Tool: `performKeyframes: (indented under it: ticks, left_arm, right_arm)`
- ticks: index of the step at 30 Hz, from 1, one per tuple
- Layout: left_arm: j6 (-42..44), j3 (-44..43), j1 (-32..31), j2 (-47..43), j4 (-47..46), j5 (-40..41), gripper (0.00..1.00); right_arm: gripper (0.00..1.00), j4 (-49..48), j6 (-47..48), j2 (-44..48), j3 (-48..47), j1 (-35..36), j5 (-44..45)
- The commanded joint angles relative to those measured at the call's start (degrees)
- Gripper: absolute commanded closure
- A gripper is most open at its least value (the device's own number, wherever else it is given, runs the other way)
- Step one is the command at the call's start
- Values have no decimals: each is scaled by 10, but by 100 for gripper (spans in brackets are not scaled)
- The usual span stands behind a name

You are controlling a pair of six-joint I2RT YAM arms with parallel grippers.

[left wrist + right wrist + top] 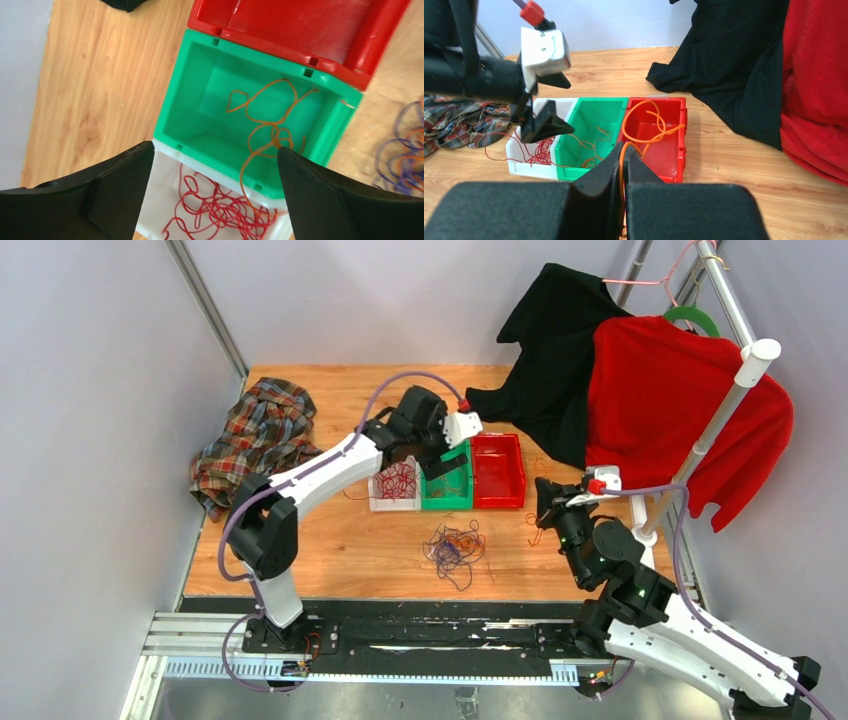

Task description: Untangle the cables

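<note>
Three small bins stand side by side mid-table. The white bin holds red cables. The green bin holds an orange-yellow cable, whose end trails over into the white bin. The red bin stands to the right. A tangle of purple and orange cables lies on the table in front of the bins. My left gripper is open and empty above the white and green bins. My right gripper is shut on an orange cable, held right of the tangle; its loops hang in front of the red bin.
A plaid shirt lies at the back left. A black garment and a red garment hang from a white rack at the back right, draping onto the table near the red bin.
</note>
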State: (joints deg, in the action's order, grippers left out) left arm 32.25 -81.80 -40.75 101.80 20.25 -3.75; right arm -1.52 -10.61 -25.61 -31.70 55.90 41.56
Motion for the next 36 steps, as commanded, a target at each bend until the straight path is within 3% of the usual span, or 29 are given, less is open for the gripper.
performKeyframes:
  ticks: [1,6,12,18,23,27,32,35,36]
  left_arm:
    - [-1,-76,24,-61,111,-169,2]
    - [103,-131,31,-105,230,-318,2]
    - [193,-132,24,-149,310,-397,1]
    - [300,-85,-33,-183,356,-333,5]
    - [325,-81,-52,-173,355,-275,15]
    - [294,-45,-53,-183,281,-222,29]
    - [251,-19,-53,-187,204,-174,59]
    - [214,-8,-53,-191,148,-147,93]
    - [194,-9,-53,-190,130,-135,99]
  right_arm:
    - [99,-11,-4,-25,-27,-19,-66]
    - [99,-16,-36,-76,-46,-60,-229]
    - [99,-61,-91,-135,-62,-116,-427]
    - [99,-133,-137,-198,-72,-125,-534]
    - [99,-177,-161,-232,-72,-124,-562]
    - [99,-195,-170,-236,-66,-125,-563]
    - [99,-204,-177,-245,-61,-124,-570]
    - [99,-207,-180,-248,-59,-126,-561]
    - [98,-203,-180,-247,-59,-128,-552]
